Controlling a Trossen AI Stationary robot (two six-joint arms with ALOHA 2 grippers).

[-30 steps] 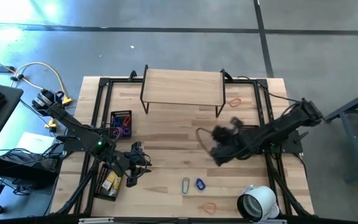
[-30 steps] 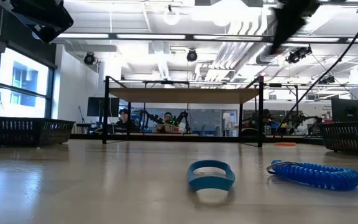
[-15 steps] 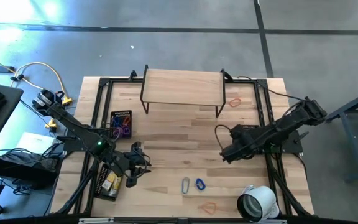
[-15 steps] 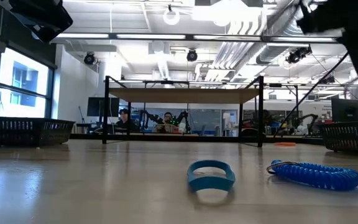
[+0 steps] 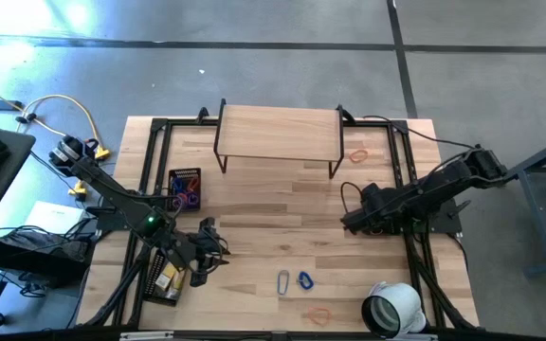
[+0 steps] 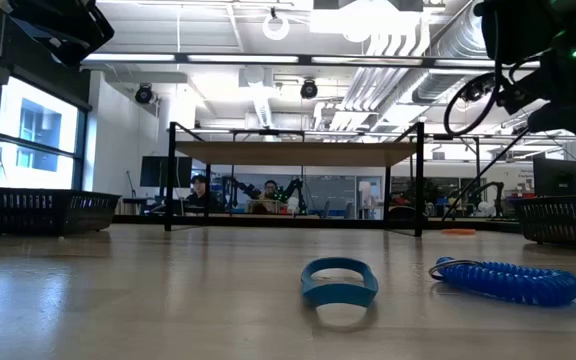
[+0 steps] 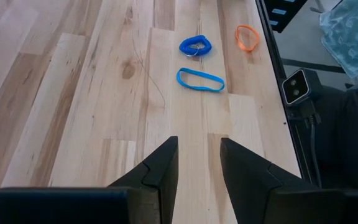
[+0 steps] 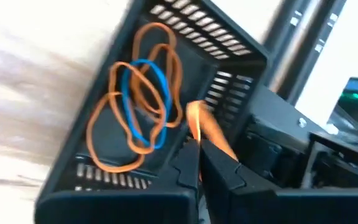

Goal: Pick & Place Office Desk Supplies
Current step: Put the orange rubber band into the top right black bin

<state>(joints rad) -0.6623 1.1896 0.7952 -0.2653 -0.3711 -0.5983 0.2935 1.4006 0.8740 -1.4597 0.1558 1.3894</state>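
My right gripper (image 5: 352, 221) is shut on a thin orange band (image 8: 211, 138) above the right black mesh basket (image 8: 166, 93). That basket holds more orange bands (image 8: 114, 134) and a blue band (image 8: 143, 102). My left gripper (image 7: 197, 163) hovers open over bare wood at the table's left (image 5: 211, 248), nothing between its fingers. Ahead of it, flat on the table, lie a blue oval band (image 7: 201, 79), a blue coil loop (image 7: 195, 46) and an orange band (image 7: 247, 37). Another orange band (image 5: 356, 154) lies at the far right. My right gripper pinches the orange band between its two fingers; a strip of the band (image 8: 197, 118) sticks out past the fingertips. The fingers slant steeply down toward the basket. The band is lifted clear, above the basket's inside.
A wooden shelf on black legs (image 5: 278, 133) stands at the far middle. A large white tape roll (image 5: 391, 308) sits at the near right. Two black baskets (image 5: 185, 188) (image 5: 166, 277) with small items stand on the left. Bare wood lies in the table's middle.
My right gripper has moved toward the table's right edge and downward, over the right basket. It has tipped to point more steeply down and has rolled, staying shut on the orange band.
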